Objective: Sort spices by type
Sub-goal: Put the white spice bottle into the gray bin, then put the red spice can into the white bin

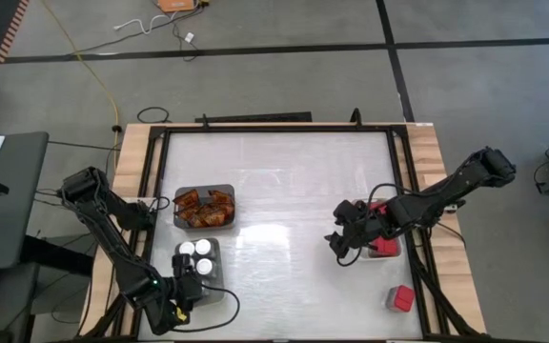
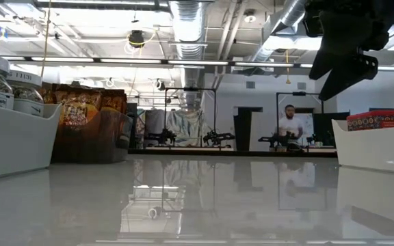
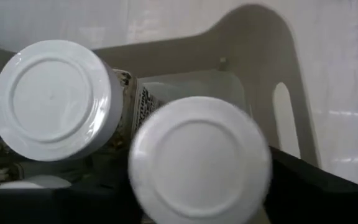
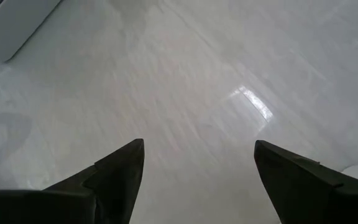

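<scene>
Jaws on the right gripper stand wide apart and empty above bare table, just beside the tray of red boxes. One red box lies alone near the table's front edge. Whether the left gripper, over the jars in their tray, grips anything I cannot tell; a white lid fills its view. Packets are gathered already. Next, I'd guess, the right arm must fetch the stray box.
</scene>
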`<state>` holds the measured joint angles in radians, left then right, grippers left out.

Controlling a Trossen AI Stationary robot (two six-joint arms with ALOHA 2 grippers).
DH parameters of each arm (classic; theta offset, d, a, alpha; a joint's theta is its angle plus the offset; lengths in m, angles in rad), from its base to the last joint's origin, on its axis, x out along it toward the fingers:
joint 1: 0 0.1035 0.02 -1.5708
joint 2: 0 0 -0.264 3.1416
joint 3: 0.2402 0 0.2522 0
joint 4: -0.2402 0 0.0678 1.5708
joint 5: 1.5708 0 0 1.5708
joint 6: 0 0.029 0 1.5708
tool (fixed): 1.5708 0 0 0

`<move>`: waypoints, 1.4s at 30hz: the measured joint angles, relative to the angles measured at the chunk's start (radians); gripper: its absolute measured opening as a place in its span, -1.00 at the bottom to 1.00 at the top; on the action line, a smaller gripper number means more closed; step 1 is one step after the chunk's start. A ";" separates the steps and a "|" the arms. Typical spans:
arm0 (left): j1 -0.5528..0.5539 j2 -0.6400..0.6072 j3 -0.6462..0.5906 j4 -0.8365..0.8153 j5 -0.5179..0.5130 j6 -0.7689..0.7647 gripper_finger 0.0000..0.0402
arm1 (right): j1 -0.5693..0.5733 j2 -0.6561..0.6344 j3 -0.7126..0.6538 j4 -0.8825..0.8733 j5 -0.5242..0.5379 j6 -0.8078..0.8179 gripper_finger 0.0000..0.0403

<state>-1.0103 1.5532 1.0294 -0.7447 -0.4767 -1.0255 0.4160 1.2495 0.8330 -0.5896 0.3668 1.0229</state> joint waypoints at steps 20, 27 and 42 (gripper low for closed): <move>0.000 -0.031 0.116 -0.156 0.002 -0.039 0.52 | 0.001 0.000 0.000 0.000 -0.002 0.005 0.63; 0.000 -0.111 0.184 -0.309 0.002 -0.083 0.52 | 0.001 0.000 0.000 0.000 -0.003 0.018 0.63; 0.090 -0.318 0.202 -0.340 -0.008 -0.065 0.52 | -0.021 0.000 0.190 -0.197 -0.045 0.158 0.63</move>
<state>-0.9208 1.2351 1.2312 -1.0847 -0.4846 -1.0902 0.3952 1.2495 1.0225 -0.7865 0.3215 1.1804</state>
